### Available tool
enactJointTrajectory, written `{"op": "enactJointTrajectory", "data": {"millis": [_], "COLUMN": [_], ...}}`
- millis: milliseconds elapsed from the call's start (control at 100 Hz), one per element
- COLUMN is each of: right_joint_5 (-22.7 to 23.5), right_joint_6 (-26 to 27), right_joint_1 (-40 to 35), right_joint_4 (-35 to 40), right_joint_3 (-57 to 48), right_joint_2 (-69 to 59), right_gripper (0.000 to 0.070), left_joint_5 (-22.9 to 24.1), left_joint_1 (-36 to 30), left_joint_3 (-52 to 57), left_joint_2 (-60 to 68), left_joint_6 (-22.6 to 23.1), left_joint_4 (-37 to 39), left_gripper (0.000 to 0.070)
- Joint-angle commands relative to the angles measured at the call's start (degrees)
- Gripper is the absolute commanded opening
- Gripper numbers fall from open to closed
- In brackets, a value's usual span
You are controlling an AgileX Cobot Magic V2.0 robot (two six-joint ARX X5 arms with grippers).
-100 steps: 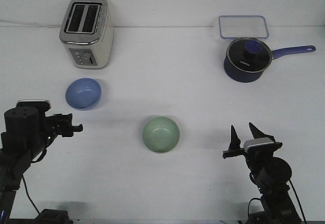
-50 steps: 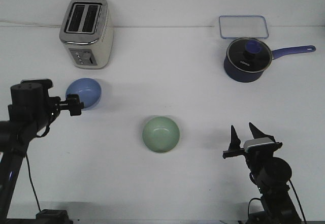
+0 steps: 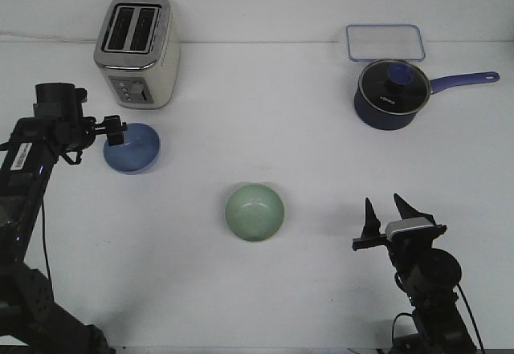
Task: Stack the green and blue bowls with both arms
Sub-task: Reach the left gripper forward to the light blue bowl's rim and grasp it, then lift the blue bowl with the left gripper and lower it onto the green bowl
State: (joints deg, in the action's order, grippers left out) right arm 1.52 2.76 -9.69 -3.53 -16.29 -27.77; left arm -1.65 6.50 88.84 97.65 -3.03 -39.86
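Left hand over blue bowl's rim, grip unclear, right hand spread apart, pale green bowl upright

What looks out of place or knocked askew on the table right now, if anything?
Nothing stands out. The blue bowl and green bowl both sit upright and apart, empty. The toaster, lidded saucepan and clear container look undisturbed. The left gripper is at the blue bowl's rim; the right gripper waits open.

Lab bench (bare white): toaster, saucepan.
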Motion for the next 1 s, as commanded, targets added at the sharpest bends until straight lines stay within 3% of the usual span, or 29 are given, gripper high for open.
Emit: {"op": "enactJointTrajectory", "data": {"millis": [0, 400, 450, 560, 580, 750, 990], "right_joint_5": [-0.04, -0.04, -0.04, -0.04, -0.04, -0.04, -0.07], "right_joint_6": [0.17, 0.17, 0.17, 0.17, 0.17, 0.17, 0.17], "right_joint_1": [-0.09, -0.09, -0.09, -0.09, -0.09, -0.09, -0.09], "right_joint_4": [-0.74, -0.74, -0.74, -0.74, -0.74, -0.74, -0.74], "right_joint_3": [-0.39, -0.39, -0.39, -0.39, -0.39, -0.39, -0.39], "right_joint_2": [-0.02, -0.02, -0.02, -0.02, -0.02, -0.02, -0.02], "right_gripper": [0.0416, 0.0416, 0.0416, 0.0416, 0.0416, 0.0416, 0.0416], "left_joint_5": [-0.07, -0.09, -0.09, -0.09, -0.09, -0.55, -9.05], "left_joint_1": [0.42, 1.03, 1.03, 1.05, 1.05, 1.03, 0.46], "left_joint_3": [0.85, 0.85, 0.85, 0.85, 0.85, 0.85, 0.85], "left_joint_2": [2.69, 12.37, 12.74, 12.9, 12.9, 12.22, 4.72], "left_joint_6": [0.94, 0.94, 0.92, 1.53, 1.88, 2.14, 0.46], "left_joint_4": [-0.09, 0.15, 0.17, 0.24, 0.28, 0.42, -0.07], "left_gripper": [0.0503, 0.048, 0.0391, 0.0033, 0.0, 0.0008, 0.0008]}}
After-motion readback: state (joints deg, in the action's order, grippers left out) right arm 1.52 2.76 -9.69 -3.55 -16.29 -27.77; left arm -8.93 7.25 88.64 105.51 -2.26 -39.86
